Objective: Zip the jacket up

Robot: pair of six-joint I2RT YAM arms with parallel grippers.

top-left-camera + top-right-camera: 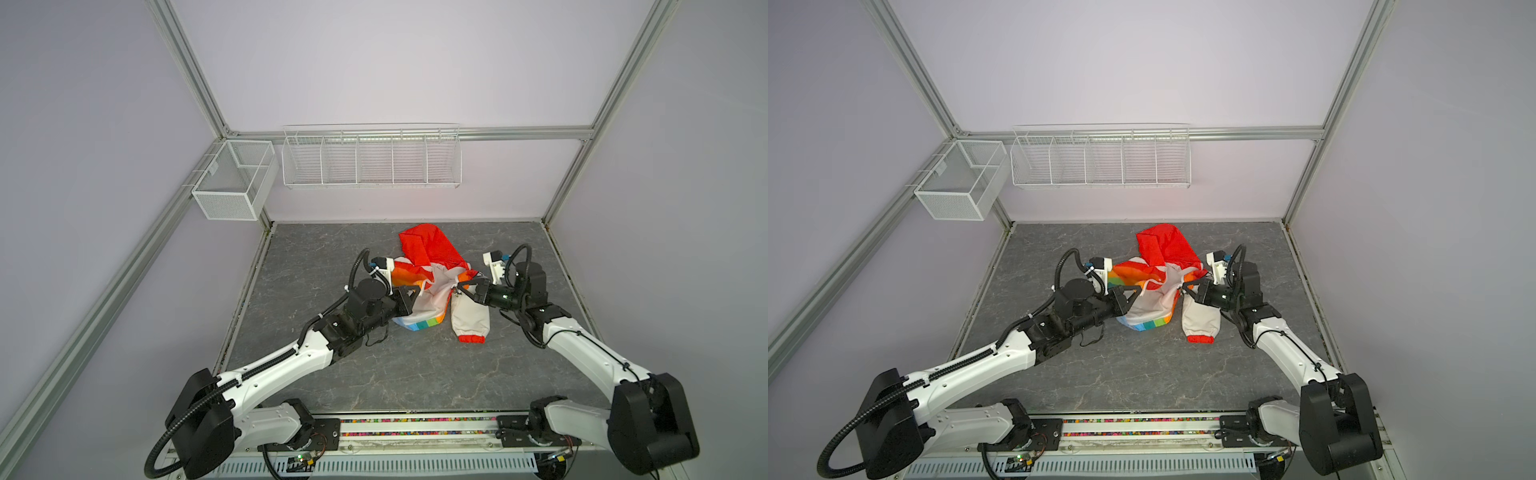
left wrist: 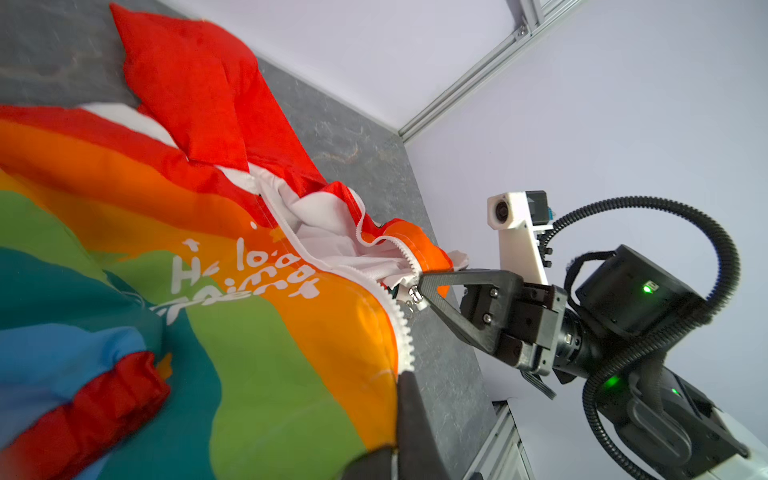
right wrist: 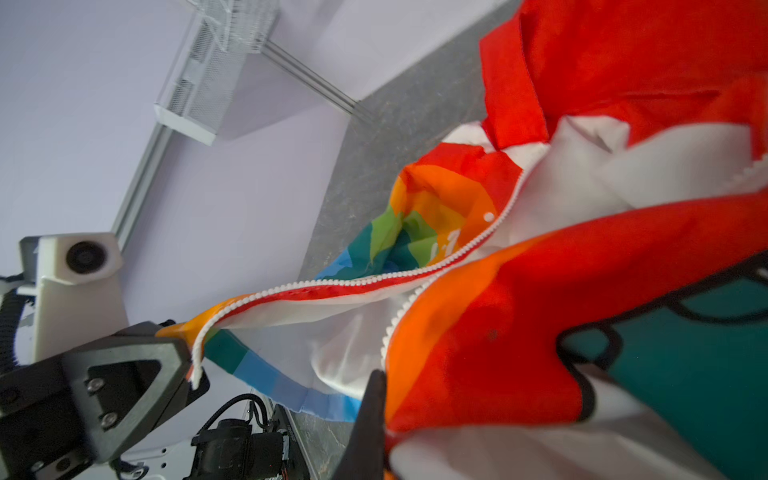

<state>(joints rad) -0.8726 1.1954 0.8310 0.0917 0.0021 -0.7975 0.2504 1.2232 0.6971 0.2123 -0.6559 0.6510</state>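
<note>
The jacket lies crumpled mid-table, hanging between both grippers, its red hood towards the back wall. My left gripper is shut on the rainbow half's front edge, right at the white zipper teeth; its own tips show in the left wrist view. My right gripper is shut on the other front edge, close to the metal zipper slider. The zipper stands open, with white lining between its two rows. A white sleeve with a red cuff hangs below the right gripper.
The grey marbled table is bordered by aluminium frame posts and lilac walls. A white wire rack hangs on the back wall and a mesh box on the left wall above the table. Both arm bases sit at the front edge.
</note>
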